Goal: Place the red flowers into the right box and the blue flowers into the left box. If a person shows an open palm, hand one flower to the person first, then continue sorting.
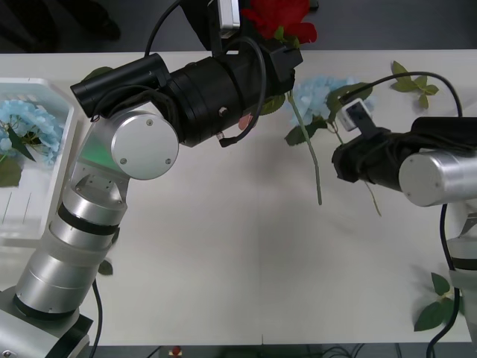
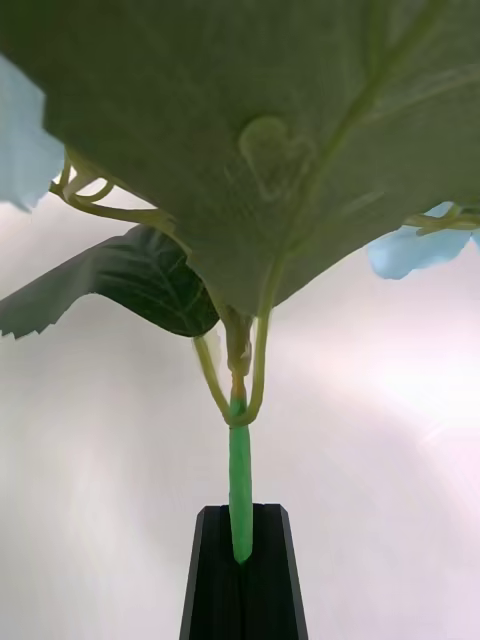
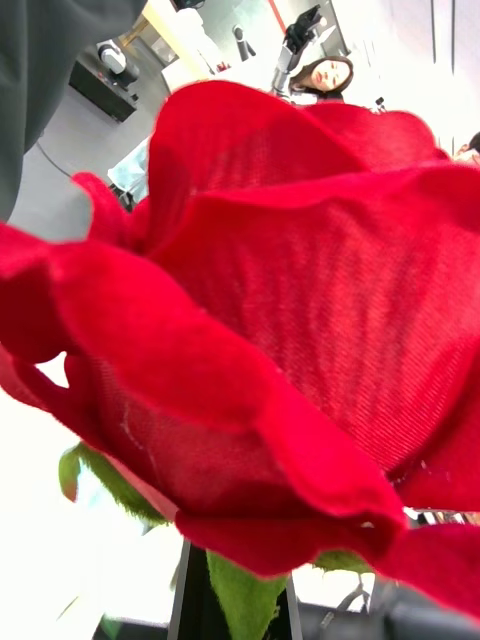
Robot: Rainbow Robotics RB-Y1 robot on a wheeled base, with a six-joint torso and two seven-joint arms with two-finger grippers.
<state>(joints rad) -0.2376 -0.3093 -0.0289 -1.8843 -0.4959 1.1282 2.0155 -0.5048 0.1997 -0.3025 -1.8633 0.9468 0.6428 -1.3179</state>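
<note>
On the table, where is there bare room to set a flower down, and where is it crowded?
The table is bare across its middle and near edge, between the left arm's base and the right arm. It is crowded at the far edge, where the left claw holds a red flower beside the blue flower in the right claw. The left box already holds blue blooms.

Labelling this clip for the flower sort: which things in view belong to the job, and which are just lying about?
Job:
red rose in left claw
blue flower, stem in right claw
left box with blue flowers

Lying about:
leaf sprigs
</note>
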